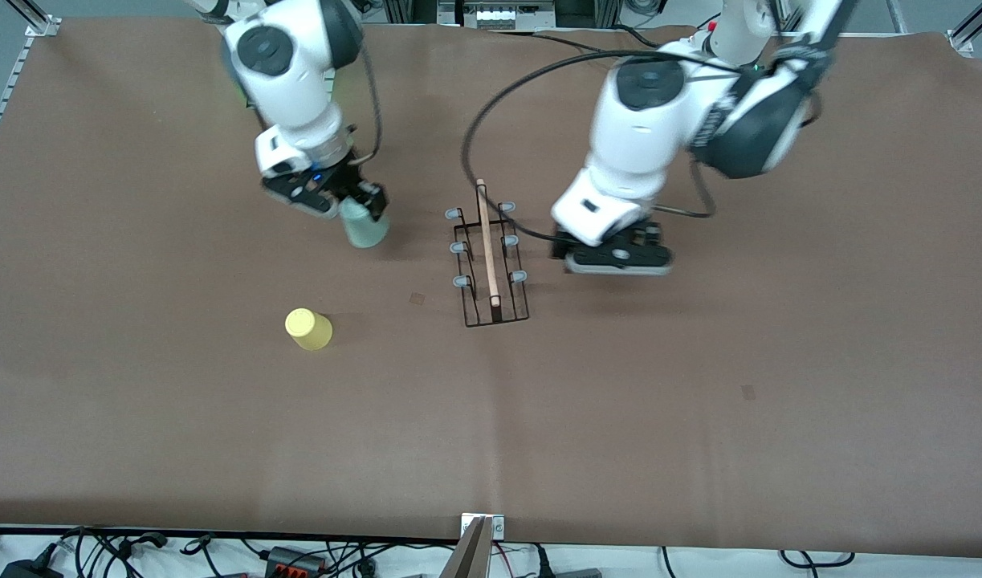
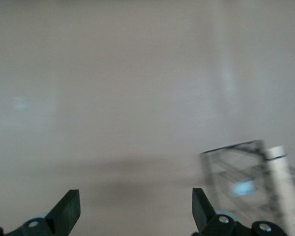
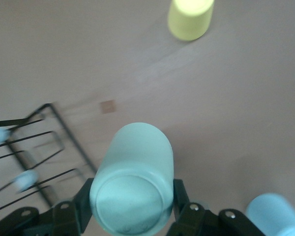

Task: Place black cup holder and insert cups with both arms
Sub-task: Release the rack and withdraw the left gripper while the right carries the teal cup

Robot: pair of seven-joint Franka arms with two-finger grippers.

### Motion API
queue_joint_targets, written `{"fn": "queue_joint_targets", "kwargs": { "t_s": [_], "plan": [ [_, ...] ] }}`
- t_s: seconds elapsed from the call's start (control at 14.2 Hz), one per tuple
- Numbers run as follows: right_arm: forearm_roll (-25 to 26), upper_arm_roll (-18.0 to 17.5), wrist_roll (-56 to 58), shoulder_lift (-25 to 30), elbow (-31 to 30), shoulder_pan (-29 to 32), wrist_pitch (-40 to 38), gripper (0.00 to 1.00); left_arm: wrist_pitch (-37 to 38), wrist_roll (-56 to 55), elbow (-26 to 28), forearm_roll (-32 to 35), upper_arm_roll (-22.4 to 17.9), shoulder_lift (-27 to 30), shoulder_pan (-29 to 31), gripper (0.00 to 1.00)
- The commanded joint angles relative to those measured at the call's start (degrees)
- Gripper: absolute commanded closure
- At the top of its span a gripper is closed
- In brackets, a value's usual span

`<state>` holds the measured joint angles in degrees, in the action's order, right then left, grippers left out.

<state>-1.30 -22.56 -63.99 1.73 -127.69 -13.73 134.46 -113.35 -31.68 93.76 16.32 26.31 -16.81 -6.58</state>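
Black cup holder (image 1: pixel 491 261): upright on the tabletop (image 1: pixel 699 401), between both arms.
Right gripper (image 1: pixel 354 210): jaws clamped on the mint green cup (image 1: pixel 364 225), raised beside the holder.
Left gripper (image 1: pixel 619 258): jaws spread wide, holding nothing, just beside the holder.
Yellow cup (image 1: pixel 308 329): on the tabletop, nearer the front camera.
Light blue cup (image 3: pixel 275 214): seen only in the right wrist view.
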Motion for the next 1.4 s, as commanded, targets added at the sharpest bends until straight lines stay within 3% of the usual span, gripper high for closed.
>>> {"fn": "queue_joint_targets", "kwargs": {
  "t_s": [0.0,0.28,0.42,0.7,0.77,0.84,0.91,0.98,1.12,1.19,1.33],
  "plan": [
    [-0.6,-1.3,-8.1,-4.8,6.0,-2.7,-1.2,0.86,6.5,14.5,-0.2,1.0,0.5,2.7,4.8,0.0],
    [-0.5,-1.9,-14.0,-10.8,10.9,-6.5,-0.6,0.86,18.4,26.6,-6.0,0.0,0.6,2.9,11.3,0.0],
    [-0.4,-2.0,-13.8,-12.2,11.0,-6.9,0.1,0.85,20.4,29.0,-8.1,-2.1,0.7,2.9,15.2,0.0],
    [-0.5,-2.2,-13.8,-13.6,10.9,-7.9,0.1,0.84,22.7,35.2,-9.0,-17.8,0.1,2.8,26.4,0.0],
    [-0.5,-2.2,-13.8,-13.7,10.9,-8.1,0.2,0.79,22.9,36.9,-8.4,-18.4,-0.8,3.9,27.1,0.0],
    [-0.5,-2.2,-13.8,-14.2,10.9,-8.1,0.3,0.66,23.6,37.2,-7.0,-18.3,-3.2,6.6,26.4,0.0],
    [-0.4,-2.2,-13.8,-14.5,10.9,-8.2,0.4,0.06,24.1,37.4,-3.0,-18.3,-5.8,10.1,24.3,0.0],
    [-0.5,-2.2,-13.5,-14.5,10.9,-8.2,0.7,0.0,23.4,37.6,1.0,-18.3,-8.6,13.2,22.2,0.0],
    [-0.4,-1.9,-10.7,-13.8,11.0,-6.9,0.3,0.0,19.5,37.5,6.5,-18.4,-17.6,17.8,13.4,0.0],
    [-0.2,-1.9,-7.4,-12.7,10.9,-4.8,0.0,0.0,18.0,37.4,7.1,-18.4,-22.3,18.7,9.1,0.0],
    [0.1,-1.8,1.0,-11.0,10.8,-0.2,-5.0,0.0,17.9,36.9,6.5,-18.4,-26.0,19.5,5.4,0.0]
  ]
}}
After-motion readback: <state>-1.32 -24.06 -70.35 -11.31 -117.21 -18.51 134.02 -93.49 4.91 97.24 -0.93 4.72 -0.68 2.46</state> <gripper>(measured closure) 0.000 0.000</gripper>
